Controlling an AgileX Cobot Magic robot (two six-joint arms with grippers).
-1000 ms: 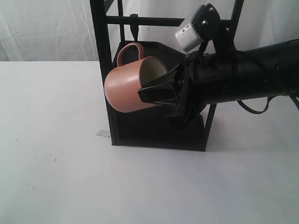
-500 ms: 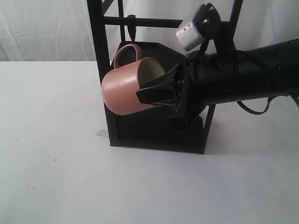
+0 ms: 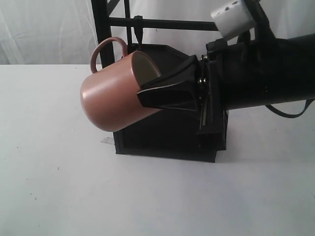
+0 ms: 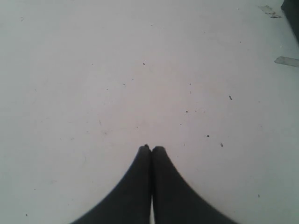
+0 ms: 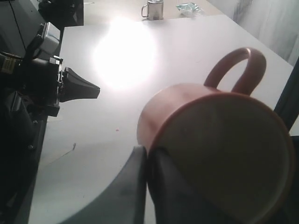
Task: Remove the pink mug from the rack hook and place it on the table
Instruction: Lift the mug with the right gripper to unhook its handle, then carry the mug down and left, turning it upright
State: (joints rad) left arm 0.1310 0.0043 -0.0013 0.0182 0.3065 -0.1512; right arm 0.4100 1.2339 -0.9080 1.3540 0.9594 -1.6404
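The pink mug hangs tilted in the air, its mouth toward my right gripper, which is shut on its rim. One finger is inside the mug and one outside. Its loop handle is off the rack hook and sits in front of the rack's upright. The right wrist view shows the mug close up, pinched at the rim by my right gripper. My left gripper is shut and empty above the white table.
The black rack's lower shelf box stands behind the mug. A white curtain backs the table. Tape scraps lie on the table. A metal cup and the left arm are farther off.
My right gripper has carried the mug left and toward the camera. The handle has come away from the hook and moved in front of the rack's upright. The mug looks larger now.
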